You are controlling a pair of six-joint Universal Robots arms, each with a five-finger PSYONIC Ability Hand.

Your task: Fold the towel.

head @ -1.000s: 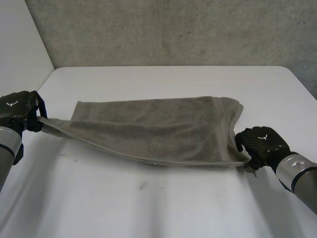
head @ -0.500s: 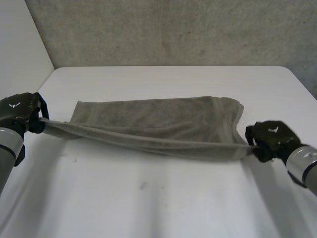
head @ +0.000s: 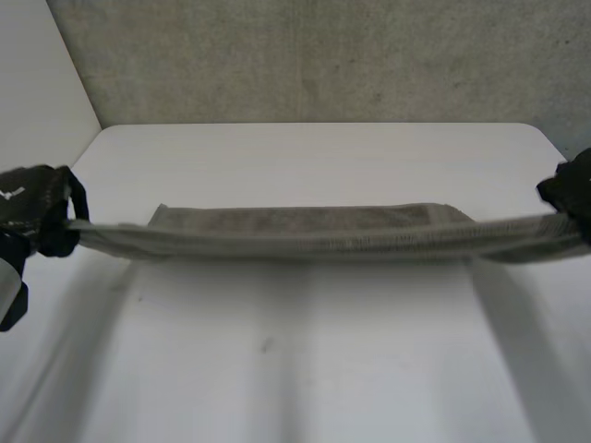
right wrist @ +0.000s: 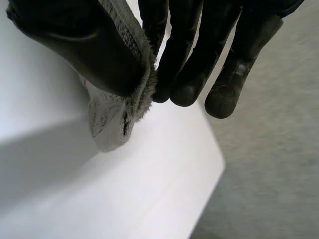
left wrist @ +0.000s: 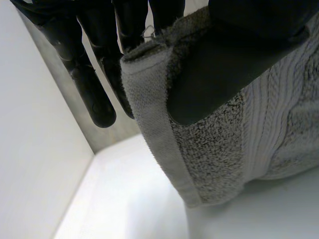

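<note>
Left hand (head: 35, 210) and right hand (head: 574, 192) hold the towel (head: 295, 231) tight

Left hand pinches one end of the grey towel with thumb and fingers. The towel runs long from side to side over the white table (head: 295, 360). Right hand pinches the other end the same way.

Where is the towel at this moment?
In the head view the towel stretches as a long band across the middle of the table, its left end pinched in the left hand and its right end in the right hand.
</note>
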